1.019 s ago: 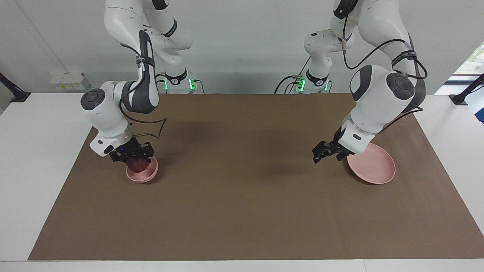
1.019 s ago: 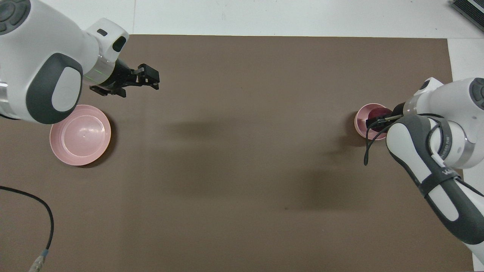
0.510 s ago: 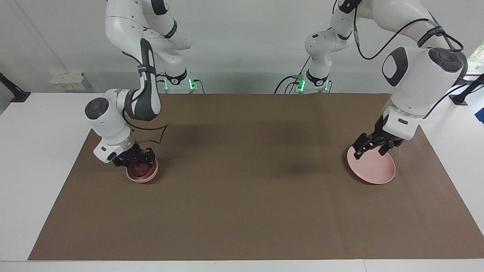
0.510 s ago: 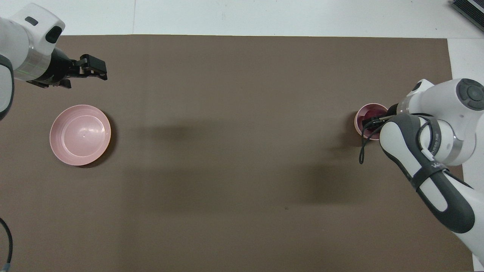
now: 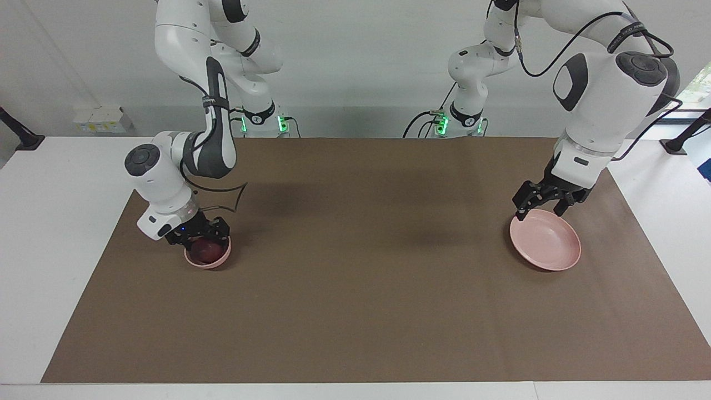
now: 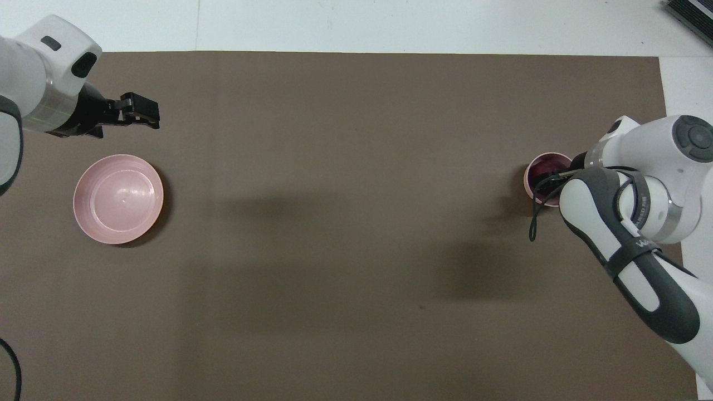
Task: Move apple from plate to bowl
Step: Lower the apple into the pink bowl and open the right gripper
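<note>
The dark-red apple (image 5: 206,251) sits low in the small pink bowl (image 5: 220,260) toward the right arm's end of the table. My right gripper (image 5: 204,242) is down in the bowl and letting go of the apple. In the overhead view the apple (image 6: 547,166) shows inside the bowl (image 6: 530,174), partly under my right gripper (image 6: 548,178). The wide pink plate (image 5: 547,243) lies bare toward the left arm's end; it also shows in the overhead view (image 6: 118,199). My left gripper (image 5: 541,210) is open and empty, raised by the plate's edge farther from the robots, and shows in the overhead view too (image 6: 146,111).
A brown mat (image 5: 366,266) covers most of the white table (image 5: 61,222). Nothing else stands on the mat between the bowl and the plate.
My right gripper has opened wider in the bowl. My left arm has lifted and moved sideways, away from the middle of the mat, to beside the plate's edge.
</note>
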Controlling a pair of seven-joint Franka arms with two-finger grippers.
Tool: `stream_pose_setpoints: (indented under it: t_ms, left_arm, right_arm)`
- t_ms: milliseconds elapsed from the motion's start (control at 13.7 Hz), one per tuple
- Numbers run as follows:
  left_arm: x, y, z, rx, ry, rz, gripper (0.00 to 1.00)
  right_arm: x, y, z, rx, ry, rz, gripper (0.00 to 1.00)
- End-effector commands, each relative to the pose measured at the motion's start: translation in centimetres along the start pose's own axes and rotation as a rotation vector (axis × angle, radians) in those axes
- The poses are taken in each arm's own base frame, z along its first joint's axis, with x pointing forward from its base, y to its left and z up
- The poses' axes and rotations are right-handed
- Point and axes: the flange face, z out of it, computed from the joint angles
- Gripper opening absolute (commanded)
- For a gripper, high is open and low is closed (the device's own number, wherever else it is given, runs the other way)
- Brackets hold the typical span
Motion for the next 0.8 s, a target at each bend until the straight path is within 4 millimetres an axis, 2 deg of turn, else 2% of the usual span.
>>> stream_pose_setpoints:
  t_ms: [0,146,291,437,510,728]
  left_arm:
    - [-0.8,-1.0,-1.1,0.037,-0.001,-0.005,1.00]
    - [-0.9,-3.2,-0.9,0.057,-0.009,-0.030,1.00]
    - [-1.3,-3.2,-1.4,0.073,0.005,-0.024,1.00]
    - [-1.9,-3.4,-2.2,0.075,0.005,0.082,1.00]
    - [-2.2,-4.4,-2.9,0.082,0.008,0.120,1.00]
    - [-3.7,-5.0,-5.5,0.068,0.016,0.128,1.00]
  right_arm:
    - [0.3,0.4,0.0,-0.011,0.003,-0.010,1.00]
    - [0.4,0.4,-0.3,-0.011,0.003,-0.013,1.00]
    - [0.4,0.1,-1.6,-0.011,0.012,-0.019,1.00]
    - [0.2,-0.3,-4.9,-0.004,0.015,-0.021,1.00]
    - [0.1,-0.7,-6.7,0.001,0.008,-0.025,1.00]
    - [-0.9,-1.1,-11.7,0.015,-0.010,0.003,1.00]
